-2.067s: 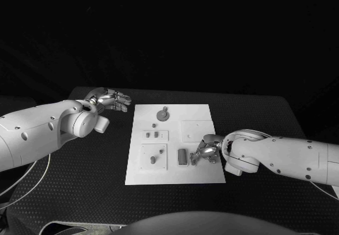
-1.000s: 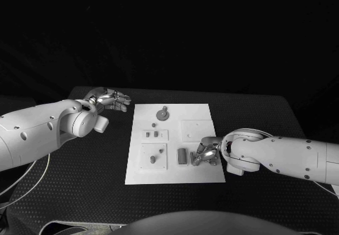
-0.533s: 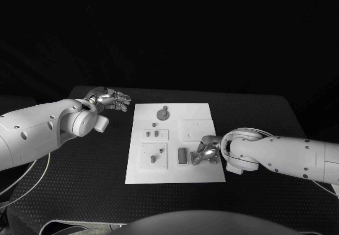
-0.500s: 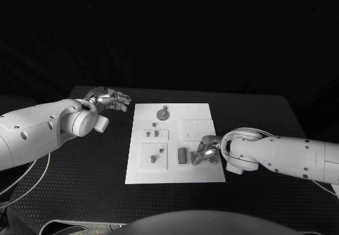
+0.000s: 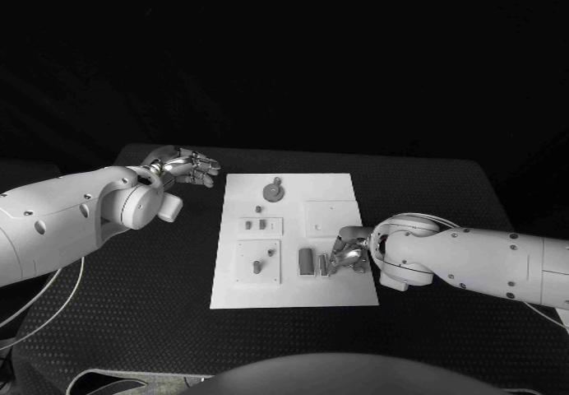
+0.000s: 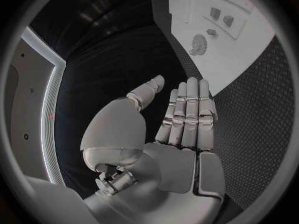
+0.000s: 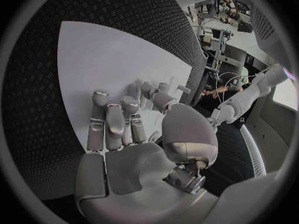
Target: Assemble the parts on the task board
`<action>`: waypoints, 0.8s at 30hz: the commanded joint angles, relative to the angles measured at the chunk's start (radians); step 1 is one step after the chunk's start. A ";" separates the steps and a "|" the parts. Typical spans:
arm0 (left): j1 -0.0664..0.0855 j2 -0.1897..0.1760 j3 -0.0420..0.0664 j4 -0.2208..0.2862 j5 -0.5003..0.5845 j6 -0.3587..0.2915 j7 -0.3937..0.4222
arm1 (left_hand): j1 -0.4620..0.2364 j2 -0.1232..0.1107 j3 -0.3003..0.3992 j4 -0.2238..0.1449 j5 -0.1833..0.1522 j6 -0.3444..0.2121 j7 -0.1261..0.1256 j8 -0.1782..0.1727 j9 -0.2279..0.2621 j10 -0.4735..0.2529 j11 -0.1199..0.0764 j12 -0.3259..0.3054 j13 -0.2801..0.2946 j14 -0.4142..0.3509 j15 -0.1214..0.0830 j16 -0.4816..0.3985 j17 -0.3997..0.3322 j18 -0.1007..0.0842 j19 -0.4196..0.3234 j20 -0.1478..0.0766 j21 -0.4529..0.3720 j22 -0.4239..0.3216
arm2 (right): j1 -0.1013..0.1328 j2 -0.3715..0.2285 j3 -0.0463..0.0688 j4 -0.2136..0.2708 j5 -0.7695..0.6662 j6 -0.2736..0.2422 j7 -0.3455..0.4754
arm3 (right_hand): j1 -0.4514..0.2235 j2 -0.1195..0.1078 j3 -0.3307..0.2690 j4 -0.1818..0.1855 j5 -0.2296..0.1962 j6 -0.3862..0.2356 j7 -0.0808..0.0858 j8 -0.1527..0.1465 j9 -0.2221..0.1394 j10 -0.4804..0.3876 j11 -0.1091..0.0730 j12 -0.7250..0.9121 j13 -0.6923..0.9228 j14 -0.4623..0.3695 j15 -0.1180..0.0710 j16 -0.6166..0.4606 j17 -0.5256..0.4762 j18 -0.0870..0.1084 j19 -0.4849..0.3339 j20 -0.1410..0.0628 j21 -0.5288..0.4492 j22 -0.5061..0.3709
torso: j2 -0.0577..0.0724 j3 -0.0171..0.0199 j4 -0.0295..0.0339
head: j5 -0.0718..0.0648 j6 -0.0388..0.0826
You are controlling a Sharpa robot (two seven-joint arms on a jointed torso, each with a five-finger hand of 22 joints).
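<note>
White task board (image 5: 338, 296) sits flat in the middle of the black textured tabletop (image 5: 142, 313), and that's basically all we've got on it. Our left hand (image 5: 184, 168) hovers over the tabletop just off the board's far left corner, holding nothing, fingers (image 6: 187, 112) straight and side by side, thumb out. Our right hand (image 5: 348, 253) is down on the board by its right edge, toward the near end, fingers (image 7: 109, 122) bent onto the plate; we can't tell if it's actually got a part or is just resting there.

Parts we can count from the head view: one round gear-like piece (image 5: 273, 192) near the far edge, two small blocks (image 5: 254, 223) in a raised square below it, two little pegs (image 5: 261, 262) in the next square toward us, and two upright bars (image 5: 306, 262) just left of our right hand. A blank raised square (image 5: 329, 216) sits on the right half. Nothing blocks the left-side parts; our right hand covers the bit of board beside the bars. No readable writing anywhere.
</note>
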 commanded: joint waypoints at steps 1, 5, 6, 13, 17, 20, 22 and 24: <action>0.001 0.001 0.001 0.001 0.003 0.012 0.006 | -0.008 0.002 0.000 0.005 -0.001 -0.005 -0.002 0.006 -0.002 -0.007 -0.003 0.004 -0.001 0.006 0.001 -0.007 0.002 -0.003 -0.006 0.003 -0.005 -0.001 | -0.003 0.000 -0.002 -0.002 -0.020 0.003 -0.012 | -0.005 -0.010 -0.004 0.000 -0.003 0.009 -0.001 0.007 0.001 0.009 0.000 0.003 -0.002 0.003 0.000 0.002 0.000 0.016 0.004 0.002 0.005 0.017 | 0.000 -0.0001 0.0001 | -0.001 0.000; 0.001 0.001 0.000 0.001 0.003 0.013 0.005 | -0.008 0.002 0.000 0.005 -0.001 -0.005 -0.002 0.006 -0.002 -0.007 -0.003 0.004 -0.001 0.006 0.001 -0.007 0.002 -0.003 -0.006 0.003 -0.005 -0.001 | -0.003 -0.003 -0.002 -0.002 -0.016 0.000 -0.006 | -0.016 -0.021 -0.005 0.010 -0.002 0.009 -0.001 0.007 0.000 0.010 0.000 0.002 -0.002 0.003 0.000 0.001 -0.001 0.016 0.005 0.003 0.004 0.016 | 0.000 -0.0003 0.0000 | -0.001 0.000; 0.001 0.001 0.000 0.001 0.003 0.013 0.005 | -0.008 0.003 0.000 0.005 -0.002 -0.005 -0.002 0.006 -0.002 -0.007 -0.003 0.004 -0.001 0.006 0.001 -0.007 0.002 -0.003 -0.006 0.003 -0.005 -0.001 | -0.003 -0.004 -0.002 -0.002 -0.016 -0.001 -0.005 | -0.018 -0.026 -0.005 0.012 -0.002 0.009 -0.001 0.007 0.000 0.010 0.000 0.001 -0.002 0.003 0.000 0.001 -0.002 0.016 0.005 0.003 0.003 0.015 | 0.000 -0.0003 0.0000 | -0.001 0.000; 0.001 0.003 0.000 -0.002 0.003 0.012 0.009 | -0.008 0.002 -0.001 0.005 -0.002 -0.005 -0.002 0.006 -0.002 -0.007 -0.003 0.004 -0.001 0.006 0.001 -0.007 0.003 -0.003 -0.006 0.003 -0.005 -0.001 | -0.002 -0.019 -0.001 -0.004 0.006 -0.011 0.013 | -0.025 -0.054 -0.002 0.025 -0.002 0.007 0.000 0.006 -0.001 0.009 0.001 0.000 -0.003 -0.002 0.000 -0.001 -0.009 0.016 0.005 0.002 0.001 0.015 | 0.000 0.0000 -0.0005 | -0.004 0.012; 0.001 0.007 0.000 -0.010 0.004 0.011 0.015 | -0.009 0.002 -0.001 0.005 -0.002 -0.005 -0.002 0.006 -0.002 -0.007 -0.003 0.004 -0.002 0.006 0.001 -0.007 0.003 -0.003 -0.006 0.003 -0.005 -0.001 | 0.001 -0.027 0.004 -0.015 0.043 -0.025 0.048 | -0.025 -0.087 0.003 0.039 -0.002 -0.005 0.004 0.000 -0.005 0.004 0.005 -0.003 -0.003 -0.012 0.001 -0.005 -0.023 0.016 0.003 0.002 -0.003 0.014 | -0.002 0.0001 -0.0019 | -0.010 0.032; 0.001 0.012 -0.001 -0.017 0.009 0.015 0.026 | -0.010 0.001 -0.002 0.006 -0.002 -0.003 -0.002 0.007 -0.002 -0.004 -0.004 0.006 -0.001 0.006 0.001 -0.008 0.004 -0.003 -0.007 0.003 -0.005 -0.001 | 0.016 -0.021 0.007 -0.051 0.125 -0.050 0.131 | -0.022 -0.124 0.012 0.062 -0.002 -0.033 0.014 -0.015 -0.010 -0.008 0.015 -0.008 -0.003 -0.048 0.007 -0.015 -0.067 0.016 -0.006 0.005 -0.011 0.013 | -0.002 0.0001 -0.0028 | -0.018 0.061; 0.001 0.017 -0.004 -0.022 0.016 0.023 0.038 | -0.011 0.001 -0.003 0.007 -0.002 -0.002 -0.003 0.009 -0.002 0.012 -0.012 0.015 0.003 0.007 0.001 -0.010 0.006 -0.003 -0.007 0.003 -0.005 -0.001 | 0.026 -0.018 0.015 -0.075 0.162 -0.071 0.190 | -0.014 -0.131 0.016 0.068 -0.004 -0.061 0.026 -0.027 -0.014 -0.031 0.026 -0.020 -0.006 -0.095 0.018 -0.033 -0.112 0.016 -0.031 0.014 -0.025 0.012 | -0.004 0.0001 -0.0044 | -0.021 0.083; 0.001 0.021 -0.012 -0.029 0.033 0.029 0.052 | -0.011 0.004 -0.004 0.008 -0.002 0.000 -0.004 0.010 -0.002 0.033 -0.021 0.027 0.009 0.011 0.000 -0.009 0.010 -0.003 -0.004 0.002 -0.004 0.000 | 0.038 -0.013 0.023 -0.105 0.200 -0.100 0.253 | -0.006 -0.138 0.015 0.069 -0.004 -0.076 0.034 -0.031 -0.014 -0.045 0.034 -0.025 -0.007 -0.112 0.026 -0.042 -0.115 0.015 -0.050 0.025 -0.034 0.013 | -0.006 -0.0002 -0.0065 | -0.024 0.100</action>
